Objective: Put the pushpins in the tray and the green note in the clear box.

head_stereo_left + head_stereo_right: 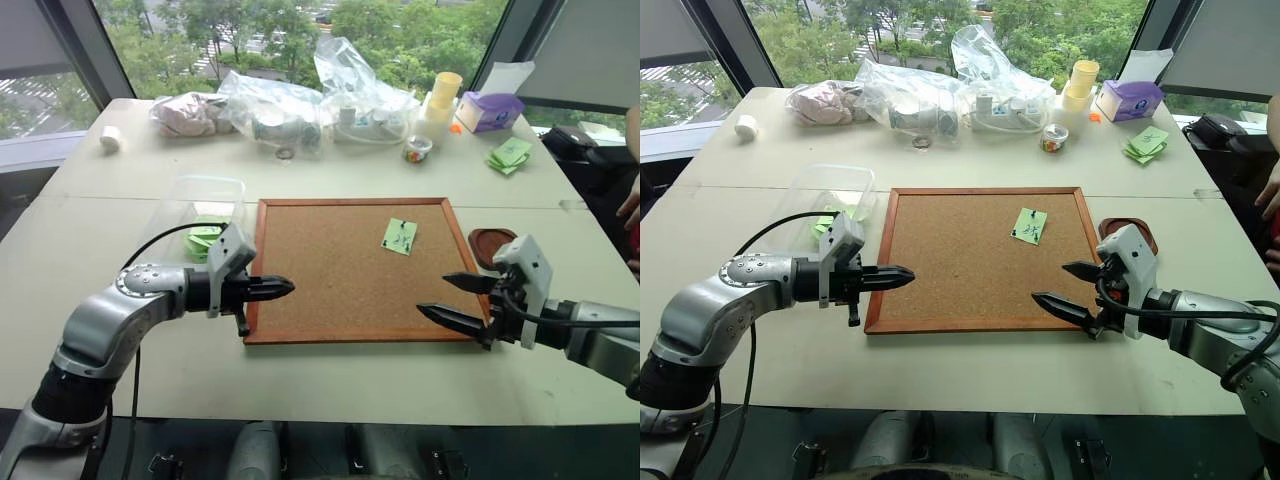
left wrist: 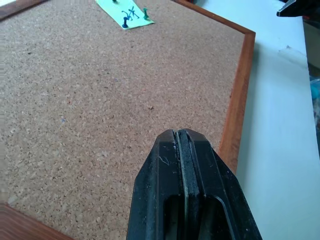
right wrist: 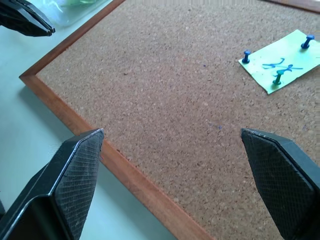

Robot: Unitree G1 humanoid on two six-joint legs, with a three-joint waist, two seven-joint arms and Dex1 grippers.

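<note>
The green note (image 1: pixel 399 236) is pinned near the far right part of the cork board (image 1: pixel 330 290). Three pushpins hold it: two blue ones (image 3: pixel 245 56) and a green one (image 3: pixel 278 77). Just off the board's right edge sits the tray (image 1: pixel 480 236), a small round reddish-brown dish. The clear box (image 1: pixel 205 190) stands off the board's far left corner, with green paper inside. My left gripper (image 1: pixel 285 288) is shut and empty, pointing right over the board's left frame. My right gripper (image 1: pixel 433 295) is open and empty above the board's near right corner, in front of the tray.
Clear plastic bags (image 1: pixel 290 105), stacked cups (image 1: pixel 440 100) and a purple box (image 1: pixel 488 110) line the table's far side. A stack of green sticky notes (image 1: pixel 510 153) lies at the back right. A person's hand (image 1: pixel 630 205) shows at the right edge.
</note>
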